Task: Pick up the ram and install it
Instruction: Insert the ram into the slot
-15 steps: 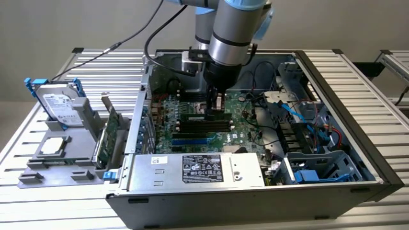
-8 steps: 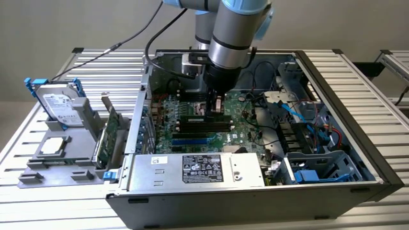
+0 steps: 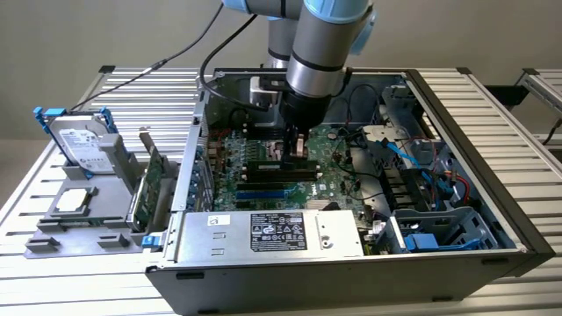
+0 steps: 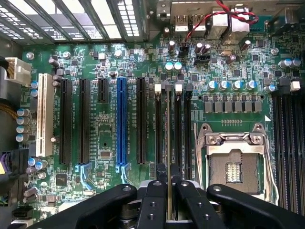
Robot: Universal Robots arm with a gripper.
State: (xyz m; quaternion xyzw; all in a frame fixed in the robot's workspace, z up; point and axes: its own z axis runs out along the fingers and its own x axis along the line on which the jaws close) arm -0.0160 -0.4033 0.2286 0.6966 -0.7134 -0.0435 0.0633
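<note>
gripper point(image 4: 168, 168) is clenched right now, and it's clamped on the ram point(image 4: 168, 129). from the wrist view the stick is seen edge-on, a thin line running straight out from between the two black fingers point(image 4: 153, 202), one pad pressed on each face.

the ram lines up lengthwise with the black memory slots point(image 4: 177, 129), sitting in the gap between two of them with their white latches at the far end. whether its lower edge touches a slot, can't tell from here.

just beside those slots is the open cpu socket point(image 4: 236, 164) with its metal frame. on the other side, a row of long expansion slots, one blue slot point(image 4: 121, 126) among the black ones and a white slot point(image 4: 44, 114) further out, all on the green motherboard point(image 4: 105, 67).

in the exterior view the arm comes straight down into the open computer case point(image 3: 491, 191), wrist vertical, tool low over the middle of the board. the silver power supply point(image 3: 272, 234) lies along the near edge of the case.

outside the case, on the exterior view's left, a green expansion card point(image 3: 154, 181) stands upright, and a hard drive point(image 3: 83, 148) leans on a grey tray point(image 3: 52, 227), all on the slatted table point(image 3: 131, 92).
</note>
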